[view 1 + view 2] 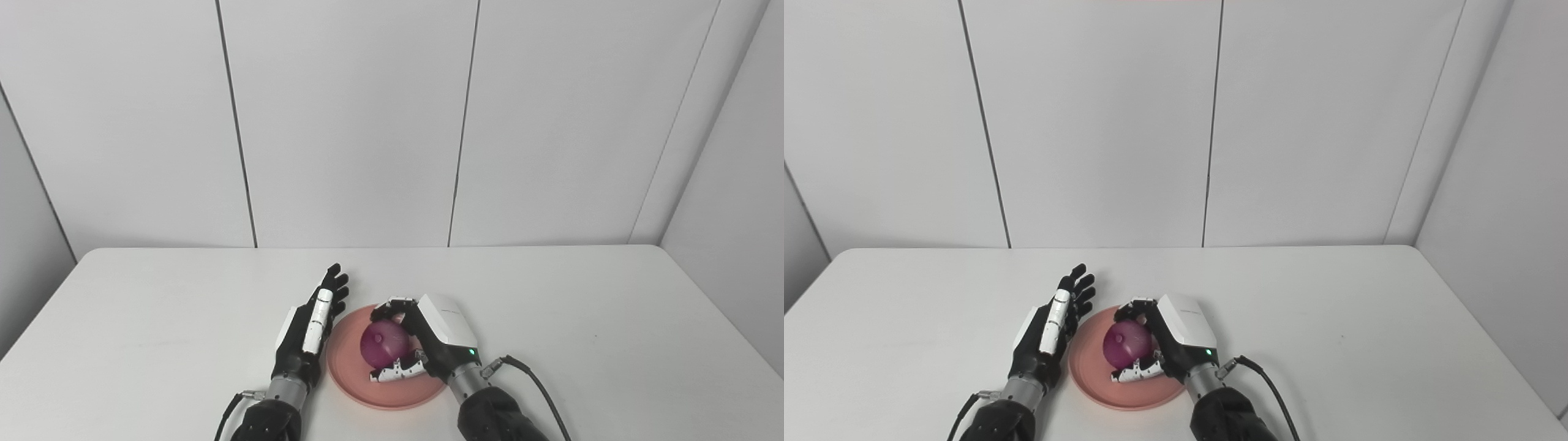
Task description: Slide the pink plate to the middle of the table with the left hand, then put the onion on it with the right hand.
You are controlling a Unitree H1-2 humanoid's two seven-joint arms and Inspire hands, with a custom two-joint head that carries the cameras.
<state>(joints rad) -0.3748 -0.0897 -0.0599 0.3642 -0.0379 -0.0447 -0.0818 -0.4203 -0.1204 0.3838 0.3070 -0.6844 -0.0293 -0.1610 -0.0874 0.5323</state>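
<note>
White wall panels back a plain white desk (612,306), bare apart from the work at its near edge. Near the middle of that edge lies the pink plate (349,380). The left hand (309,331) is held upright above the desk just beside the plate's left rim, fingers (334,285) straight and together, holding nothing; it looks placed there to steady or nudge the plate. The right hand (422,343) reaches over the plate from the right with its fingers (392,303) curled round the purple onion (383,344), which sits over the plate's centre, low enough to be resting on it or nearly so. The grip seems kept so the round onion cannot roll before release.
</note>
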